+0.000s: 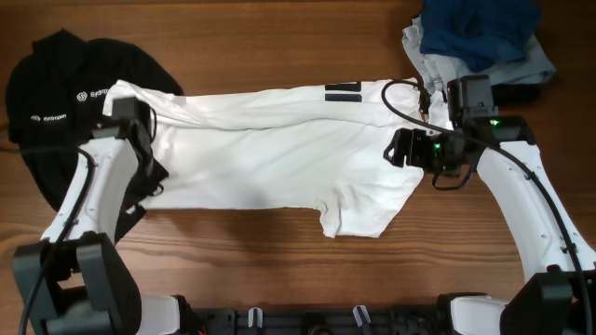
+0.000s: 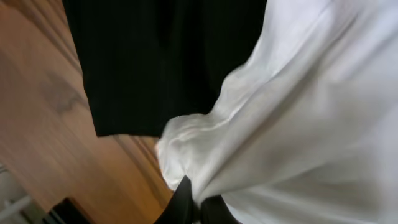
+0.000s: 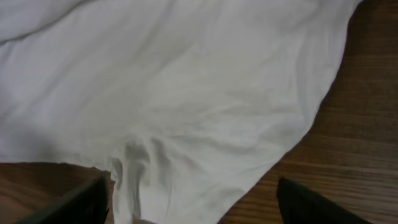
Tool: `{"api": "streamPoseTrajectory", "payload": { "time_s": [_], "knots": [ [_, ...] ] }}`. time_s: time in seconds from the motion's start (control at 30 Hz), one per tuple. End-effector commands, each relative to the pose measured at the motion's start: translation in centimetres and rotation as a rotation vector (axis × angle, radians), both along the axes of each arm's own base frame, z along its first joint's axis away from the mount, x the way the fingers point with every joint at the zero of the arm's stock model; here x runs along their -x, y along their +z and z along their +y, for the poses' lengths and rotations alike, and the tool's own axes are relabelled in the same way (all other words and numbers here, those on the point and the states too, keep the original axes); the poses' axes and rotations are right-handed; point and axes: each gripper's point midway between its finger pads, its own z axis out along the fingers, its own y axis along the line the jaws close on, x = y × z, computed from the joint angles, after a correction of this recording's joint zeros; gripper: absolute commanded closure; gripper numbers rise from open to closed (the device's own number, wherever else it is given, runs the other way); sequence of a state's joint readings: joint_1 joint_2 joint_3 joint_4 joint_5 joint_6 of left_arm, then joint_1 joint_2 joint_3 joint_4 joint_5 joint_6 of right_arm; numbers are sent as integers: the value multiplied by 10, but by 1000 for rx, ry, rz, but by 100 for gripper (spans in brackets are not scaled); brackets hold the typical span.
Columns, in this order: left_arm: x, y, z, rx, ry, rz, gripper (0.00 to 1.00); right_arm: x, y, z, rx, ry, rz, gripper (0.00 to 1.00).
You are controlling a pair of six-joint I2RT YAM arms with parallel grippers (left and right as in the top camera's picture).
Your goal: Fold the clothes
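The shirt [image 1: 270, 158], soft, light and limp, lies spread across the table [image 1: 279, 46]. The left gripper [image 2: 194, 208] pinches its bunched edge. The right gripper [image 3: 193, 208] hovers wide above the opposite edge, probably the best hold.

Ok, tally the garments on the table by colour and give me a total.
White: 1, the white T-shirt spread across the middle
Black: 2, the black shirt at the left, partly under the white one, and the black garment at the bottom of the far right pile
Blue: 1, the blue garment at the far right corner
Pale grey: 1, the pale grey garment under the blue one
Total: 5
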State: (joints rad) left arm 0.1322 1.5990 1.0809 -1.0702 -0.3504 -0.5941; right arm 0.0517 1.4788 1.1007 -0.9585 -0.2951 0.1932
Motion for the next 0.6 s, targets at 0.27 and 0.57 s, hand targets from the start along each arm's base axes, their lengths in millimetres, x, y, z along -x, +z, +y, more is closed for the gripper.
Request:
{"api": "streamPoseTrajectory", "payload": {
  "time_s": [0.27,0.57],
  "knots": [
    [-17,12,10,-53,-12,-60,96,77,-47,14,-6,36,273,13],
    [-24,12,11,-53,-11,-90,96,94,-80,51,-63,8,292,23]
  ]
}}
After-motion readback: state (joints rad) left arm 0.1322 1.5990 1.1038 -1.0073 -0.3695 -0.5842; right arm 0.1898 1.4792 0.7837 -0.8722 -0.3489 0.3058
